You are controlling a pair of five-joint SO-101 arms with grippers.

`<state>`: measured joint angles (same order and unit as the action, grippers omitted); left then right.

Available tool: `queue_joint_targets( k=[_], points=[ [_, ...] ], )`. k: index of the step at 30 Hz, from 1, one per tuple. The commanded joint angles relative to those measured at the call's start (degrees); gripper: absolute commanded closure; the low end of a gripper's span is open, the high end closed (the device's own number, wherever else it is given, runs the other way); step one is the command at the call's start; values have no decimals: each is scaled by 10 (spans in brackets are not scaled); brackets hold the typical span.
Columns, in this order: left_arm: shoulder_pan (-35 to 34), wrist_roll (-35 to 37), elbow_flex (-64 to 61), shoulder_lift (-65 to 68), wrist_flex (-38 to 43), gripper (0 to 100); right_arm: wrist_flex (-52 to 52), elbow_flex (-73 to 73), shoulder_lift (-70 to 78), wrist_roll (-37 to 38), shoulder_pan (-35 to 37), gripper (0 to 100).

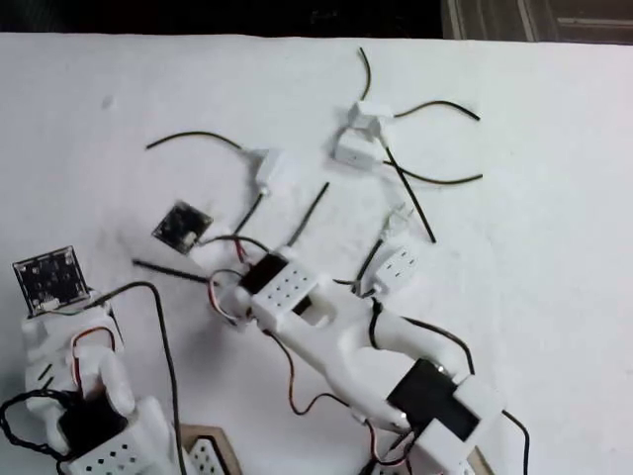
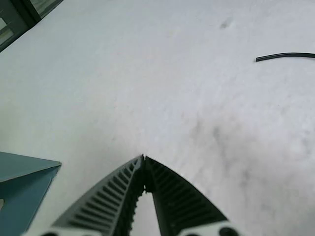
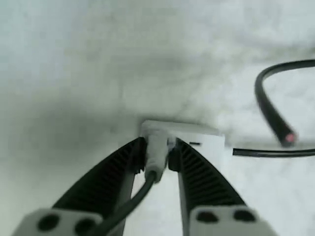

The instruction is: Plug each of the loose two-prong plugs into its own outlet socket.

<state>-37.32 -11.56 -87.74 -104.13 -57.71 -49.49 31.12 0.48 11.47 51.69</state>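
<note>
Right pincer [image 3: 158, 143]: clamping the white two-prong plug [image 3: 156, 153] by its sides, probably so it is lining up square with its outlet.
Plug: butting against the white socket block [image 3: 197, 133] on the worktop [image 2: 147, 73]; how deeply it is sitting in, I cannot tell.
Left pincer [image 2: 144, 158]: hanging with tips together over bare worktop, likely leaving room.
Remaining: a loose plug [image 1: 398, 220] is lying near a free socket [image 1: 396, 267].

My right gripper [image 3: 158, 144] clamps the plug [image 3: 156, 153] against the white socket [image 3: 199, 135]. The prongs are hidden between them, so I cannot tell how deep they sit. In the high view my right arm [image 1: 326, 332] covers that pair, left of centre, and runs off the lower edge. My left arm [image 1: 99, 416] does too, at lower left. A black cable [image 2: 285, 55] is cut off at the frame's edge.
</note>
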Motion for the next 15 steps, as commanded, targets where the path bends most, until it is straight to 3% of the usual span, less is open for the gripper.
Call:
queue_joint_targets(
  k=[1,9,15],
  points=[
    [-4,5,3,-5,10,977,-65,-9,-107,2,1,794],
    [51,0,2,-5,9,976,-149,-8,-324,7,0,793],
    [138,-87,3,-5,-23,977,-285,-6,-444,7,-7,831]
  ],
)
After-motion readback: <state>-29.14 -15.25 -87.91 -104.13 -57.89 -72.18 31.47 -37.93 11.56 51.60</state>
